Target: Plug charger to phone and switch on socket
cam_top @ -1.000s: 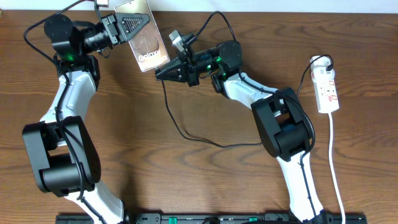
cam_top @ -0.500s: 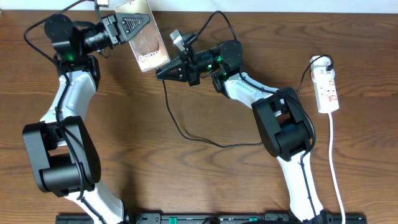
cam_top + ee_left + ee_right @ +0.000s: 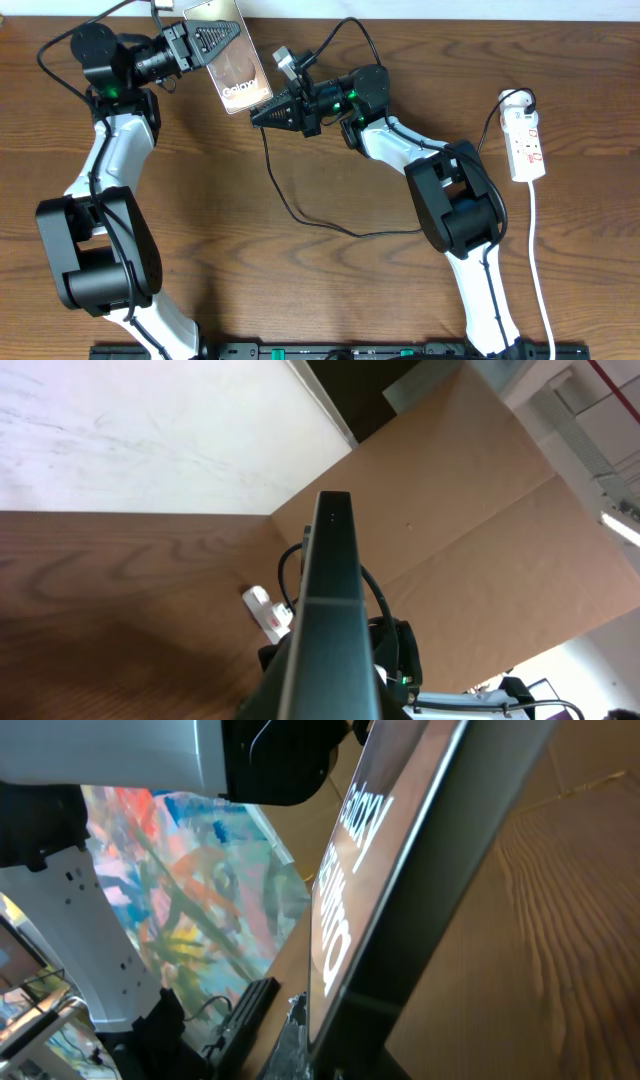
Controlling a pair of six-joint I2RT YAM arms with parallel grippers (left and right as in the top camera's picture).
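while phone [image 3: 232, 65] hangs above wood-grain table [image 3: 300, 290], white wall [image 3: 150, 430] behind

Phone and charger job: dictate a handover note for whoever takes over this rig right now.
Left gripper: shut on the phone, holding it raised and tilted near the table's far edge.
Right gripper: shut on the charger near its plug end, with its tip at the phone's lower edge.
Socket: lying at the table's right side, apart from both arms.
Done: phone and charger are both picked up and brought together.
Left: confirm the plug is seated, which these views do not show, then switch on the socket.
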